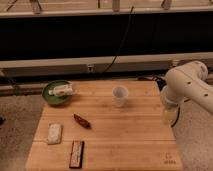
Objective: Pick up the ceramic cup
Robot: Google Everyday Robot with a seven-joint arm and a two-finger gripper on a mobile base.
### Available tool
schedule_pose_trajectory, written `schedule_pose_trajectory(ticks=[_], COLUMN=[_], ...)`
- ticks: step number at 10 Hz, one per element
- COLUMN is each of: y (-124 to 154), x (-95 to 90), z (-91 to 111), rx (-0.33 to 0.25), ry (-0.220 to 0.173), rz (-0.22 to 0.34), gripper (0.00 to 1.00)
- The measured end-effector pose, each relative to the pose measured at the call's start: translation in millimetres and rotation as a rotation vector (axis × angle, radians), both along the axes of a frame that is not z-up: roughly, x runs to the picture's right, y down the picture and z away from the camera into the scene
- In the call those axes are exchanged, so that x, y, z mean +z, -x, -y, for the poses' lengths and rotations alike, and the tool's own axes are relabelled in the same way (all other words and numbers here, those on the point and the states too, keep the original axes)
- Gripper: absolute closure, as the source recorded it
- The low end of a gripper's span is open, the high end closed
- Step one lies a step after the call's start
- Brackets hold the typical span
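The cup [119, 96] stood upright on the wooden counter [130, 142], near the far edge and a little right of its middle, with nothing touching it. The pincer [169, 114] hung at the counter's right edge under the white arm [187, 85], well apart from the cup (whether released or clenched, I cannot tell). A green bowl [54, 94] sat at the far left corner. A pale packet [54, 133] and a dark bar [76, 153] lay toward the near left corner.
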State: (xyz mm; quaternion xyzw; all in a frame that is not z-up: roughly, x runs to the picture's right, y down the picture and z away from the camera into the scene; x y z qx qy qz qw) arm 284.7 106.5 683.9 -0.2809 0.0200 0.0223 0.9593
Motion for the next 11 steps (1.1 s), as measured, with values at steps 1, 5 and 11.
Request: schedule_pose_trajectory(ticks=[1, 5, 11], y=[0.0, 0.0, 13.5], x=[0.0, 0.0, 11.0], z=[0.0, 0.0, 15.9], rx=[0.0, 0.0, -0.043], ry=[0.0, 0.0, -0.019], rz=[0.0, 0.0, 0.017], gripper=[0.2, 0.2, 0.2])
